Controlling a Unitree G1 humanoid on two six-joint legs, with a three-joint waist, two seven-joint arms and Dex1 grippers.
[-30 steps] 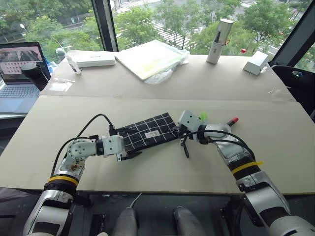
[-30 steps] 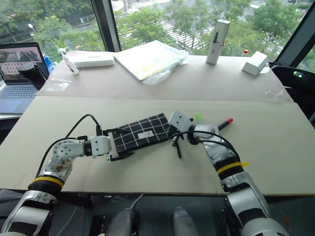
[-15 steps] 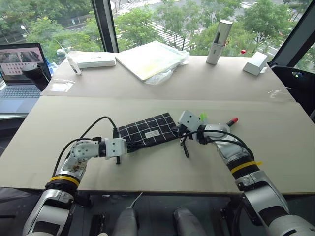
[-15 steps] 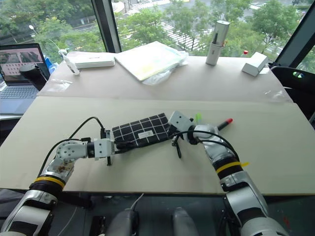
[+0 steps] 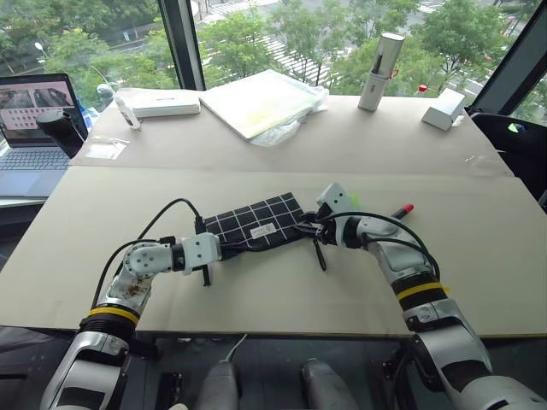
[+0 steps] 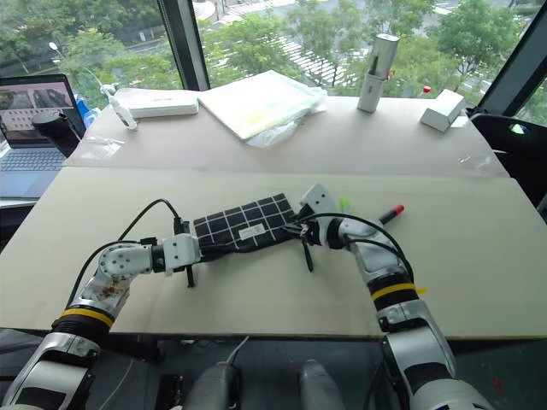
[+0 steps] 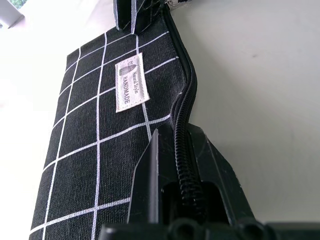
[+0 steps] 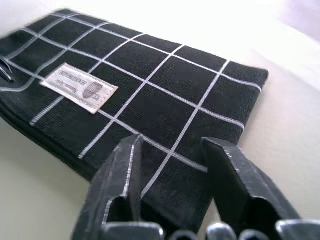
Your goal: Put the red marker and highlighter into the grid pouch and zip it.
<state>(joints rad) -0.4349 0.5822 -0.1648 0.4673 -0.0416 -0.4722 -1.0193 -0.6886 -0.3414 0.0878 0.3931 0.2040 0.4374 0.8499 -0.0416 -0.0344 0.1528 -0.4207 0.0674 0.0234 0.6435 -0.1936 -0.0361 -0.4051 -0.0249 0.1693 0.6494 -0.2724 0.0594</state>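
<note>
The flat black grid-lined fabric pouch looks light and floppy, best pinched at its ends: left claw clamps the zipper edge, right claw gapes, empty.

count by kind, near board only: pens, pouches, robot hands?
Pens: 2, the red marker and the highlighter
Pouches: 1, the grid pouch
Robot hands: 2, the left hand shut on the pouch's zipper edge, and the right hand
Total: 5
</note>
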